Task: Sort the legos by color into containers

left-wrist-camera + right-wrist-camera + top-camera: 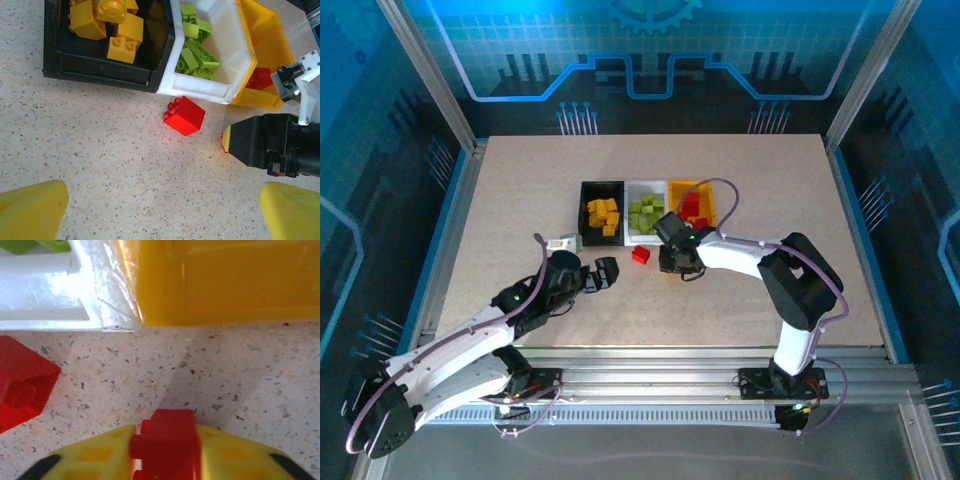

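My right gripper (pixel 678 262) is down at the table just in front of the yellow bin (pixel 685 186), shut on a red lego (pixel 167 440) between its yellow fingers (pixel 100 455). A second red lego (pixel 640 255) lies loose on the table to its left, in front of the white bin (pixel 645 186). Yellow legos (pixel 603 213) fill the black bin (pixel 601 186), green legos (pixel 646 213) the white one, and red legos (pixel 694 208) the yellow one. My left gripper (pixel 600 275) stands open, nothing between its fingers, a short way near-left of the loose red lego (pixel 184 115).
The three bins stand side by side, touching, at mid-table. The right arm's black gripper body (pixel 270 145) lies close to the right of the loose brick. Bare speckled tabletop (pixel 520 200) stretches left and right of the bins, ringed by metal frame posts.
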Controlling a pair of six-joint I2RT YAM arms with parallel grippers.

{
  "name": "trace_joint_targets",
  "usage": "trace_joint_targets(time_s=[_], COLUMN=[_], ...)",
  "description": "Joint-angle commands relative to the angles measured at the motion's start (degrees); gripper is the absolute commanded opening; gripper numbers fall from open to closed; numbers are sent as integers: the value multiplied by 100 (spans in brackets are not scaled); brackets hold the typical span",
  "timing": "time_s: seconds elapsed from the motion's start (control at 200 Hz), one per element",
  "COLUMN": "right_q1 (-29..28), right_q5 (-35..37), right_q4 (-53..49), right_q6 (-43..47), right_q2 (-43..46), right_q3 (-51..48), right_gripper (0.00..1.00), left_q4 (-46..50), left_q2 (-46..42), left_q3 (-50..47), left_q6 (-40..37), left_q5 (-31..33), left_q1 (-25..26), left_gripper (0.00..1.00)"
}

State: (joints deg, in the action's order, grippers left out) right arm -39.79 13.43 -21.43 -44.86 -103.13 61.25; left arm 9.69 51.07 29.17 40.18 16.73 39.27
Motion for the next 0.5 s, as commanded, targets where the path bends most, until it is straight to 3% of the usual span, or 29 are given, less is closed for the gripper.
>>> trace_joint_targets(time_s=[0.0,0.27,0.495], right_q1=[33,304,1037], right_q5=[119,457,706], right_q4=[-130,-519,-717], right_q6=[86,871,1239], right_q2=[393,1617,802], right_q3=[-152,37,1351], right_gripper=[26,23,24], left_q4=[64,-6,83], left_q2=[61,192,176], left_q3=[-16,-106,-112], left_q6=[-73,-63,34], left_q5=[121,28,-38], left_q1=[13,19,18], left_gripper=[99,99,99])
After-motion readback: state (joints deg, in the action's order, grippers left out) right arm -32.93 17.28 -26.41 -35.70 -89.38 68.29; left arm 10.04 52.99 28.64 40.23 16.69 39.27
